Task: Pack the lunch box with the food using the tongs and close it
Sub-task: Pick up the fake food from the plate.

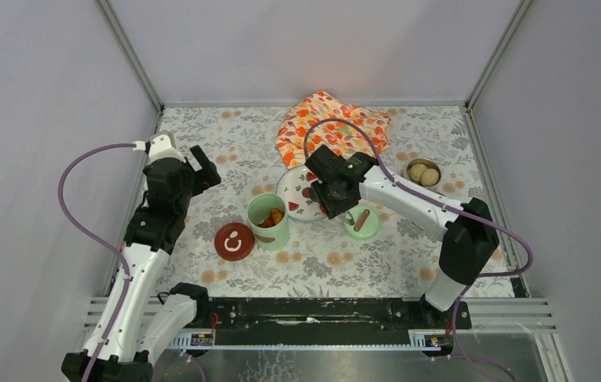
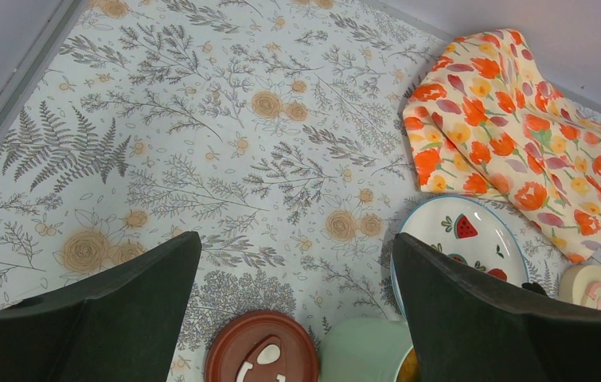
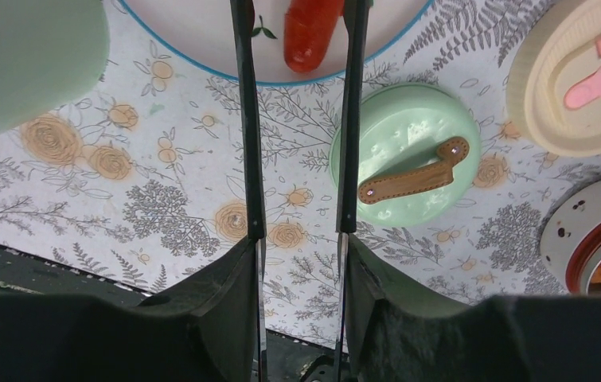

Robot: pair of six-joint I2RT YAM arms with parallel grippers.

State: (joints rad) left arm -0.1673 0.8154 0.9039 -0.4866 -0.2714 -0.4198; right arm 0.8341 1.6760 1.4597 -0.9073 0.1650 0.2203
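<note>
Gripping the tongs (image 3: 247, 159) between them, the right fingers (image 3: 217, 302) press both thin arms, which reach ahead to the plate (image 3: 201, 24); light, springy, likely slick metal, best squeezed squarely mid-length; left fingers (image 2: 106, 310) stand wide, empty.

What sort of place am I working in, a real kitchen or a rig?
Likely a staged test cell, not a kitchen: plain grey panels wall in a floral-covered table, both arms are bolted to a metal rail, and props like the mint-green pot and fruit-print plate are laid out.
</note>
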